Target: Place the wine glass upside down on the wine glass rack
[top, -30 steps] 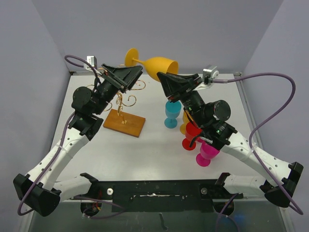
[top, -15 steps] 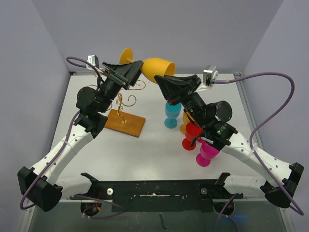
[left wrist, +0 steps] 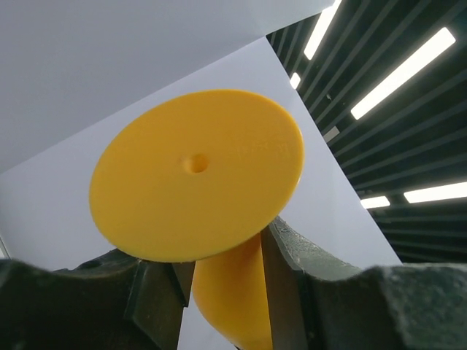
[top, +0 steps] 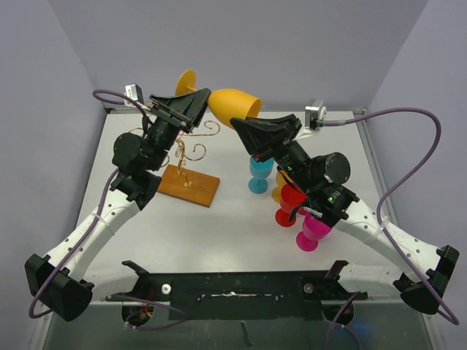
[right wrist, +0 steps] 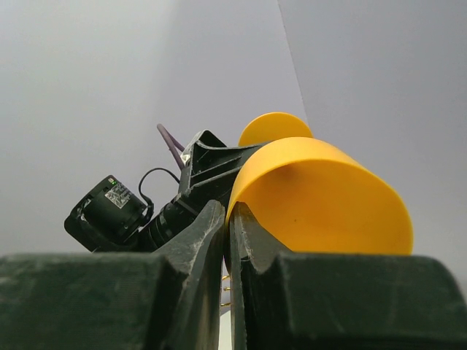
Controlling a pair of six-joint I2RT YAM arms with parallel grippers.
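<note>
The yellow wine glass (top: 235, 104) is held lying sideways in the air near the back wall, foot to the left. My left gripper (top: 202, 103) is closing on its stem just behind the foot. In the left wrist view the round foot (left wrist: 197, 175) fills the middle, with the stem between my left gripper's (left wrist: 222, 288) fingers. My right gripper (top: 238, 124) is shut on the bowl's rim, which is pinched between its jaws in the right wrist view (right wrist: 230, 219); the bowl (right wrist: 328, 193) sits to the right there. The gold wire rack (top: 191, 148) stands on its wooden base (top: 188, 186), below the left gripper.
A blue goblet (top: 257, 173), a red one (top: 290, 204), a magenta one (top: 314, 232) and an orange one (top: 278, 192) stand together under the right arm. Grey walls close in the back and both sides.
My left gripper has closed further around the glass's stem. The glass has shifted slightly left with both grippers.
</note>
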